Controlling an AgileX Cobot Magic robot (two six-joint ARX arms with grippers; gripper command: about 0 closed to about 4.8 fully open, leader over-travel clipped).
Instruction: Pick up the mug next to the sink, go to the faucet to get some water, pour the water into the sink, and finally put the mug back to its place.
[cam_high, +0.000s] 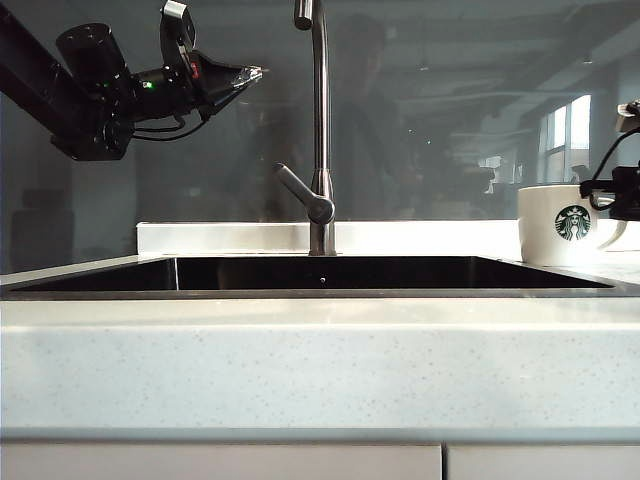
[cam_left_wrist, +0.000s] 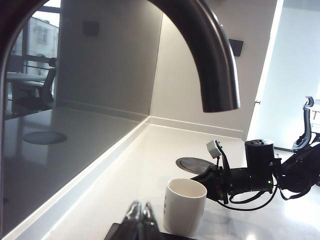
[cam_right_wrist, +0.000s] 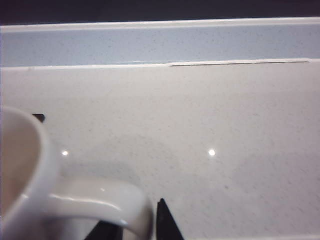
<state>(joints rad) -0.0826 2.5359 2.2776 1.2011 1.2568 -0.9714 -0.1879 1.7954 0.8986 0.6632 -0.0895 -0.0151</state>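
Mug (cam_high: 562, 225) standing upright on counter (cam_high: 320, 360), its handle (cam_right_wrist: 100, 202) lying between right hand's (cam_right_wrist: 135, 227) parted fingers; left hand (cam_high: 245, 73), fingers together, hanging beside faucet (cam_high: 321, 130).

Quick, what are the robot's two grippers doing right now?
Left gripper: shut, empty, high beside the faucet.
Right gripper: open around the mug handle, not clamped.
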